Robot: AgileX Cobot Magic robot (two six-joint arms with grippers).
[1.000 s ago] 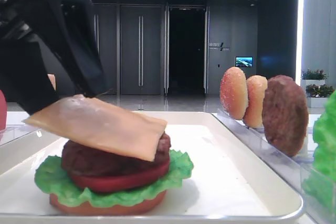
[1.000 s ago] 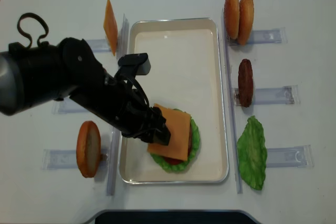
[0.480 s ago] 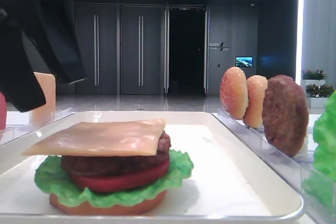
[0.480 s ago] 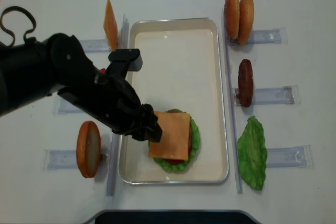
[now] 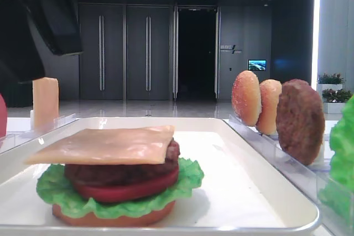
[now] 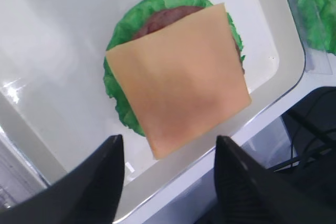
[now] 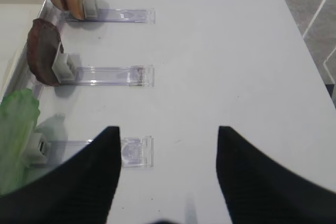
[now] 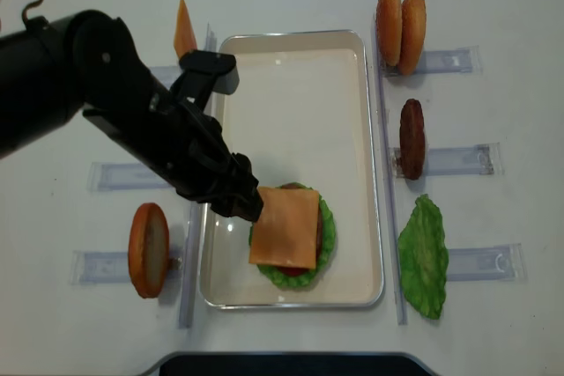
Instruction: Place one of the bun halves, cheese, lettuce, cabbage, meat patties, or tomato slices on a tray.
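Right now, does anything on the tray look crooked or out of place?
The cheese sits skewed on the stack: one corner overhangs the lettuce toward the tray rim, unsupported. Nothing spilled or damaged.

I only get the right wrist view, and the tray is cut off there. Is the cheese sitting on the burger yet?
Observer: Yes. The cheese lies flat on the meat patty, on the tray.
Operator: Is the left arm gripping it?
Observer: No. The left gripper hangs above the slice with its jaws open, clear of it.
Operator: Any bun over on the left side?
Observer: One bun half stands on edge in the rack left of the tray.
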